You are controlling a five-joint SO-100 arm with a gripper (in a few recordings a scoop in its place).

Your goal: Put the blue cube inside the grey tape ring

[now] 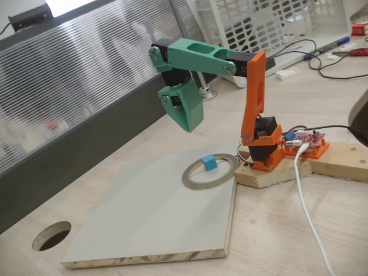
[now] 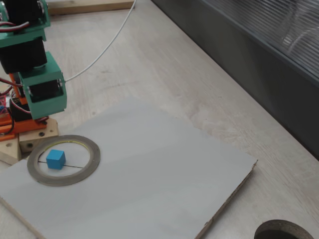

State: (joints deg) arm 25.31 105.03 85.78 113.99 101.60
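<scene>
Already the blue cube (image 1: 209,163) sits inside the grey tape ring (image 1: 192,177), on the pale board (image 1: 144,224); both fixed views agree. In the steeper fixed view the cube (image 2: 56,159) lies toward the ring's (image 2: 82,175) 9 o'clock side, apart from the band, with open board showing between them. In the other fixed view it reads nearer 12 o'clock of the opening.

Left to right in that steeper view: gripper (image 2: 45,94) raised above the ring's 11 o'clock edge, not touching cube or ring; then bare board; then the dark tabletop hole (image 2: 284,231) at the picture's 5 o'clock corner, well apart from everything.

Jaw state: closed. The green gripper (image 1: 187,109) shows as a closed-looking wedge in the side view, with no finger gap visible. Nothing is seen held.

Judgement: placement looks done; step in hand is retreat. To do it well, lift straight up before swinging away, so neither finger clips the cube or drags the light ring. Keep the cable (image 1: 307,207) clear of the board.
</scene>
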